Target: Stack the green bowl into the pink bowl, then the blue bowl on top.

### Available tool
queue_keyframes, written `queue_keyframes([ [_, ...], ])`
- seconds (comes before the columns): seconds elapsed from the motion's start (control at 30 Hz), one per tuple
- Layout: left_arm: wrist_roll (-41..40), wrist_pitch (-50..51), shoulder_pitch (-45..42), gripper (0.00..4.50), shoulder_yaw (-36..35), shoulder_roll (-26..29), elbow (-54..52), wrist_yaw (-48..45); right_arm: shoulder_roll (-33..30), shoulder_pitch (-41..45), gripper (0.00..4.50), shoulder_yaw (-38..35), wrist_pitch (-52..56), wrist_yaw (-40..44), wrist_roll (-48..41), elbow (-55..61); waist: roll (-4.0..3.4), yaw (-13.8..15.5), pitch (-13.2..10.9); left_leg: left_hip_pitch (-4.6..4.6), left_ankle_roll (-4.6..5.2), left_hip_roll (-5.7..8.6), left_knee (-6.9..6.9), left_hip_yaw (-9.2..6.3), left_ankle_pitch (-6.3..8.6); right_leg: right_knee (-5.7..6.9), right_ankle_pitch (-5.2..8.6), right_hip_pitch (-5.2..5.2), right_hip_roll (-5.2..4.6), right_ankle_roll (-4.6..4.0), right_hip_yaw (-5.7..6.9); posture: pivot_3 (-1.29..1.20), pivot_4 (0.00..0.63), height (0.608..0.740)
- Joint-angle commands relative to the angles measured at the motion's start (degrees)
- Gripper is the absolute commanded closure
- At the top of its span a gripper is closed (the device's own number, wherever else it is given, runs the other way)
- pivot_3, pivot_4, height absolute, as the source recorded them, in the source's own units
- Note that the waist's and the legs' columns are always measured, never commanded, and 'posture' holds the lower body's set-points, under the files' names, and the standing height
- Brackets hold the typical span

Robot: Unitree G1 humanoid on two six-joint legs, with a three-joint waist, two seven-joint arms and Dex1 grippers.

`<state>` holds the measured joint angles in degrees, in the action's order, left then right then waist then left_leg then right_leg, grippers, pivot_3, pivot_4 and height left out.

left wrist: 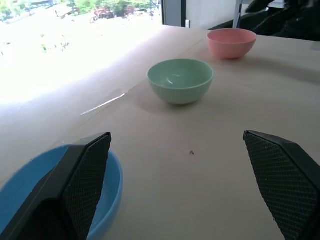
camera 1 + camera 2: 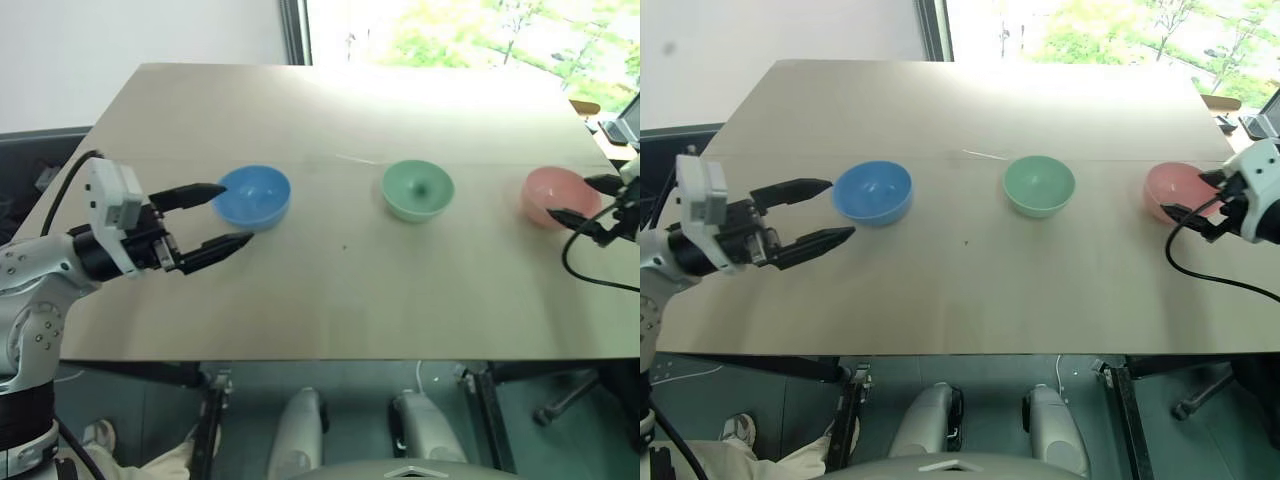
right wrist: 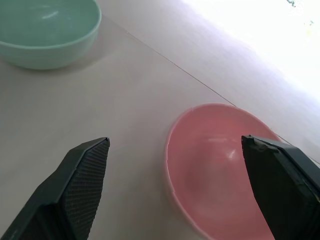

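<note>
I see the left gripper (image 2: 218,215) spread wide and holding nothing, its far finger over the near rim of the blue bowl (image 2: 254,196). The right gripper (image 2: 1191,196) is also wide open and empty, straddling the pink bowl (image 2: 1172,190). The green bowl (image 2: 417,188) stands upright between them, apart from both. All three sit in a row on a pale wooden table (image 2: 340,290). Beyond its far edge is a bright window (image 2: 460,30) with foliage outside, beside a white wall (image 2: 130,35).

Blue bowl (image 2: 872,192), green bowl (image 2: 1039,185), pink bowl (image 2: 1180,192) in a row on table (image 2: 970,290), apparently all upright
</note>
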<state>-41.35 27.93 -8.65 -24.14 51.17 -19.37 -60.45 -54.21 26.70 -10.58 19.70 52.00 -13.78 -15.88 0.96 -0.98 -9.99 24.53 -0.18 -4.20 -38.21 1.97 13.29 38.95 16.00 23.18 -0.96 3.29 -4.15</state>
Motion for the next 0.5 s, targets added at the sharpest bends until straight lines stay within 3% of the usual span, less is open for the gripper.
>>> queue_keyframes([
  [0.03, -2.27, 0.98, 0.06, 0.0, 0.38, -0.6, -4.52, 1.35, 1.97, 5.14, 0.06, 3.7, -2.21, -2.27, 4.23, -5.79, 0.0, 0.05, 0.0, 0.03, 0.0, 0.0, 0.0, 0.0, 0.0, 0.0, 0.0, 0.02, 0.0, 0.0, 0.0, 0.0, 0.15, 0.74],
  [0.17, -5.29, 2.39, 0.21, 0.0, 0.47, -1.04, -7.0, 1.32, 3.9, 9.07, 0.06, 7.47, -3.16, -2.17, 7.55, -12.78, 0.0, 0.19, 0.0, 0.16, 0.0, 0.01, -0.01, 0.01, 0.0, 0.02, -0.01, 0.16, -0.01, 0.0, -0.01, 0.0, 0.15, 0.74],
  [0.2, -6.2, 2.82, 0.24, 0.0, 0.39, -0.92, -7.45, 1.05, 4.32, 10.12, 0.57, 8.23, -3.6, -2.17, 8.25, -14.67, 0.0, 0.17, -0.01, 0.16, 0.0, 0.01, -0.01, 0.01, 0.0, 0.01, -0.01, 0.16, -0.01, 0.0, -0.01, 0.0, 0.15, 0.74],
  [0.5, -12.03, 4.74, 0.46, 0.0, -0.89, -0.45, -8.28, -0.64, 5.48, 14.31, 3.73, 9.14, -6.28, -2.37, 10.79, -21.22, -0.03, 0.02, -0.02, 0.15, 0.0, 0.01, -0.01, 0.03, 0.0, 0.03, -0.01, 0.18, 0.0, -0.01, -0.03, 0.0, 0.15, 0.74],
])
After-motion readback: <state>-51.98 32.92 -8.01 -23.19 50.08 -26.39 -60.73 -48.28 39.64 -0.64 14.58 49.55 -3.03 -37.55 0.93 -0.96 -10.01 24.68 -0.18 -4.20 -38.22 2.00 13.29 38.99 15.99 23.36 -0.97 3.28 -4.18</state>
